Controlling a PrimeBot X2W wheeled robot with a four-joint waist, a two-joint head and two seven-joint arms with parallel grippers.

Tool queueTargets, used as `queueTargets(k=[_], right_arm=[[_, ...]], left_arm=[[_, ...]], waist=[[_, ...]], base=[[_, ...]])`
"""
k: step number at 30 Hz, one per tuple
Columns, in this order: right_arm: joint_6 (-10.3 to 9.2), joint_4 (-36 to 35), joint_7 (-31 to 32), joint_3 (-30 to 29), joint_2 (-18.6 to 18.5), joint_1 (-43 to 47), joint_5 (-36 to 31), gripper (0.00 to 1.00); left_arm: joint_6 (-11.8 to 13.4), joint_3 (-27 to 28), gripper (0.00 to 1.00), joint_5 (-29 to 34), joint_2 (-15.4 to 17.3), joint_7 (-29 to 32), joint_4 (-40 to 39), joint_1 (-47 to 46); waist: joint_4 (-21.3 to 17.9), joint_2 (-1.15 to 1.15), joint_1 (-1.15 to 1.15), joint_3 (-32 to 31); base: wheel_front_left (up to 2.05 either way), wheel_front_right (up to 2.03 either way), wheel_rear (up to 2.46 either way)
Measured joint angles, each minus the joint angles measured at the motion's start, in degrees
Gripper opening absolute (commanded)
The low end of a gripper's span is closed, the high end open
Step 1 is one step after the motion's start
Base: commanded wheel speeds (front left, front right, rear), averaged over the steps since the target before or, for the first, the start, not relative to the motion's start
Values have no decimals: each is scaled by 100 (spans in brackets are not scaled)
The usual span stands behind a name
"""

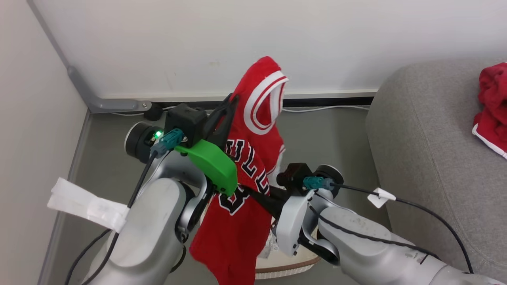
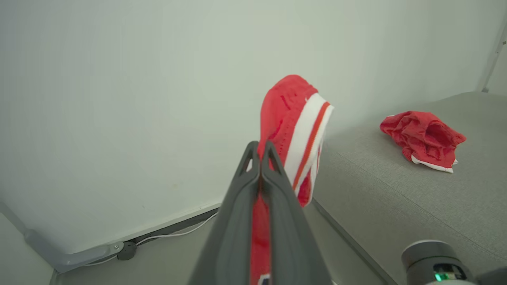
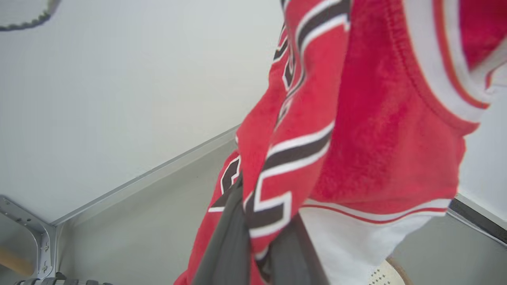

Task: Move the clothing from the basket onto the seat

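At centre frame, my left gripper [image 1: 231,105] and right gripper [image 1: 253,196] were clamped on the red white-trimmed jersey [image 1: 257,130], hanging above the cream plastic basket [image 1: 289,263]; another crumpled red garment [image 1: 493,103] lay upper right on the grey fabric sofa [image 1: 420,150].

L gripper [image 2: 260,148]: both fingers pressed together, red jersey [image 2: 286,109] clamped between them. Fabric runs down the seam between the fingers and stands above the tips; white/red striped trim band on its right edge. Right side: grey sofa [image 2: 396,206] w/ second red garment [image 2: 424,136] lying crumpled on it, white hem at its lower edge, well apart from the gripper. Background: white wall [image 2: 119,99]. Along its base: white cable [image 2: 178,233], grey conduit [image 2: 67,255], grey floor [image 2: 166,261]. Lower right corner: other arm's wrist housing [image 2: 433,257], green LED lit.
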Motion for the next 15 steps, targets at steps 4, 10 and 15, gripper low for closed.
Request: queueTargets(k=[4, 10, 15], right_arm=[[-1, -78, -1, -163, -144, -76, 57, 0], [-1, -377, -1, -710, -464, -121, 77, 0], [-18, -791, -1, -1322, -700, -169, 65, 0]], left_arm=[[68, 126, 100, -53, 103, -55, 52, 211], [97, 202, 100, -53, 230, -234, 91, 430], [114, 220, 100, -53, 286, -398, 92, 628]], waist=[[-134, 0, 0, 7], [-347, 0, 0, 10], [-527, 0, 0, 0]], base=[[0, 0, 0], [0, 0, 0], [0, 0, 0]])
